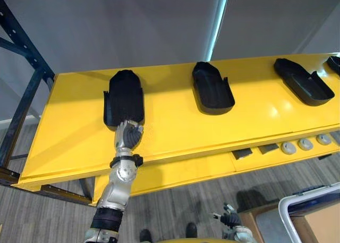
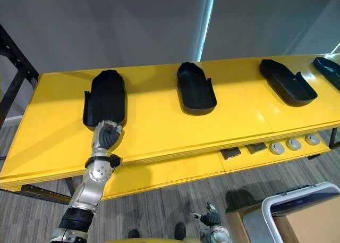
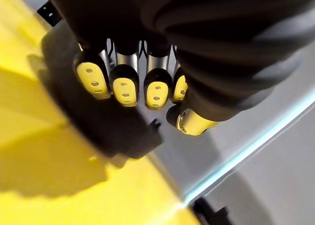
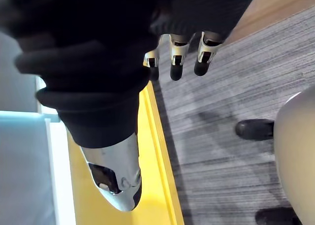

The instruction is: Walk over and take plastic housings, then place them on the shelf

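Observation:
Several black plastic housings lie in a row on the yellow shelf: one at the left, one in the middle, one to the right. My left hand reaches up to the near end of the left housing, its fingers closed and at that housing's edge. Whether they touch it I cannot tell. My right hand hangs low over the carpet, its fingers relaxed and holding nothing.
A lower yellow tier carries small dark blocks and round grey discs. The rack's dark blue post stands at the left. A white-rimmed bin sits on the floor at the lower right.

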